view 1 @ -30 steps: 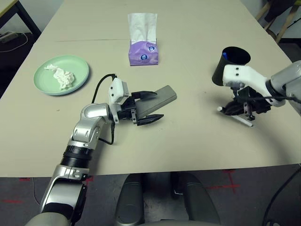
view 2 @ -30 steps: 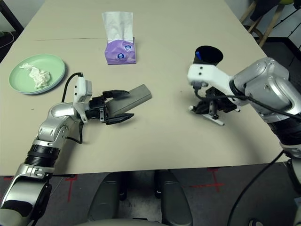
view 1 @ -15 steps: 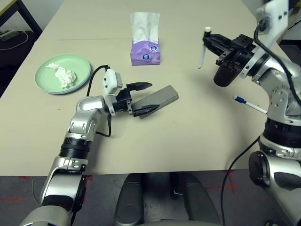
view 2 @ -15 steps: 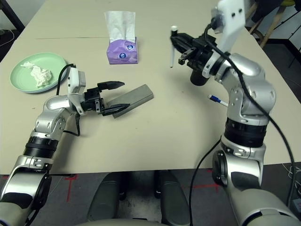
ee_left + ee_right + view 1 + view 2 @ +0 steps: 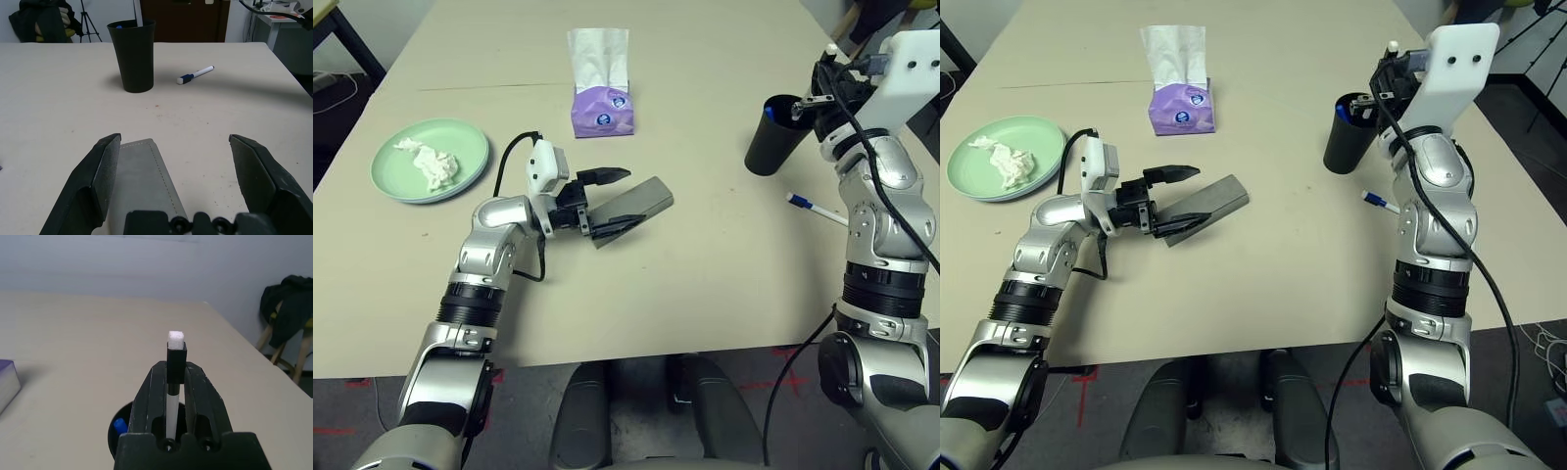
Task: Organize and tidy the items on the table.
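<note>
My left gripper (image 5: 628, 198) is open, its fingers (image 5: 100, 169) on either side of the near end of the grey glasses case (image 5: 636, 199), which lies on the table (image 5: 685, 294). My right gripper (image 5: 175, 369) is shut on a white pen (image 5: 176, 340), held upright over the mouth of the black cup (image 5: 771, 137). A blue cap (image 5: 119, 425) shows inside the cup. A white and blue pen (image 5: 816, 208) lies on the table right of the cup. The mint green plate (image 5: 460, 147) at the far left holds the crumpled tissue (image 5: 429, 164). The sunglasses are out of view.
The purple tissue box (image 5: 600, 103) stands at the back middle, behind the glasses case. A thin seam (image 5: 489, 87) crosses the table behind the plate. The table's right edge runs close to the cup and my right arm.
My right gripper has lifted the white pen off the table, carried it up and across, and now holds it over the cup. The left gripper stays open around the case. The camera shifted.
</note>
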Robot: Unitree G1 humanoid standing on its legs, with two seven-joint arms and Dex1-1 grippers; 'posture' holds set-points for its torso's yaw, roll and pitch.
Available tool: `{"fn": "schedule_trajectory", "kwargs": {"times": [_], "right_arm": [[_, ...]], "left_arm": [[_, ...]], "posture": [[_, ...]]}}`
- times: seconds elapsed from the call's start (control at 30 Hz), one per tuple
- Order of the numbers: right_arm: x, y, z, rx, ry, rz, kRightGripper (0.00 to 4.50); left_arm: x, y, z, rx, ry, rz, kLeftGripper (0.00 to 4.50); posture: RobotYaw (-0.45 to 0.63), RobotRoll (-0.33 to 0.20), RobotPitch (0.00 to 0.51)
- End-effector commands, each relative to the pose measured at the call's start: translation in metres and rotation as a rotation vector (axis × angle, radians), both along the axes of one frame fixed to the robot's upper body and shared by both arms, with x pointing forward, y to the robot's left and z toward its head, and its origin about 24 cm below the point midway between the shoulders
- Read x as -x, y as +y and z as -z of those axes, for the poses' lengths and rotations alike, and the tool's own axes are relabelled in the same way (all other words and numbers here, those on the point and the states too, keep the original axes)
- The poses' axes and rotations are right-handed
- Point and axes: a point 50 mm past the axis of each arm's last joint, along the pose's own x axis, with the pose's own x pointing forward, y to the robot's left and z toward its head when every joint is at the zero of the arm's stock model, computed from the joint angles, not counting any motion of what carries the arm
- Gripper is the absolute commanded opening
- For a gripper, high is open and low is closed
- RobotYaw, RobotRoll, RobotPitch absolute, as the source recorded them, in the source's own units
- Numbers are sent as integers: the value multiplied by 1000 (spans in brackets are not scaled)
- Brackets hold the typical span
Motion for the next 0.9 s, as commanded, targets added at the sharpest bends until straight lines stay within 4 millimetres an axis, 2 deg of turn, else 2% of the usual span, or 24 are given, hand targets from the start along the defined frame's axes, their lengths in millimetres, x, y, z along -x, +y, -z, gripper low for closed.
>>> {"fn": "schedule_trajectory", "kwargs": {"times": [0.03, 0.2, 0.27, 0.37, 0.5, 0.6, 0.77, 0.9], "right_arm": [[-4, 0, 6, -68, 78, -8, 681], [-2, -4, -2, -19, 34, -41, 2484], [1, 0, -11, 40, -37, -140, 3165], [11, 16, -17, 227, -109, -431, 4357], [13, 22, 2, 290, 104, -675, 4438], [17, 18, 24, 346, 379, -793, 4438], [24, -15, 50, 522, 872, -752, 4438], [11, -25, 38, 559, 913, -689, 4438]], "left_arm": [[2, -1, 5, -18, 13, 6, 4500], [4, -1, 6, -15, 16, 6, 4500], [4, -1, 7, -13, 17, 6, 4500], [5, -3, 8, -8, 17, 7, 4500], [7, -4, 10, -3, 17, 6, 4500], [9, -4, 11, 1, 16, 0, 4500], [13, -1, 12, 2, 14, -12, 4500], [16, -1, 14, 4, 19, -19, 4500]], "posture": [[34, 0, 177], [36, 0, 178], [37, 0, 178], [40, 0, 179], [55, 0, 179], [68, 0, 180], [80, 0, 196], [91, 0, 205]]}}
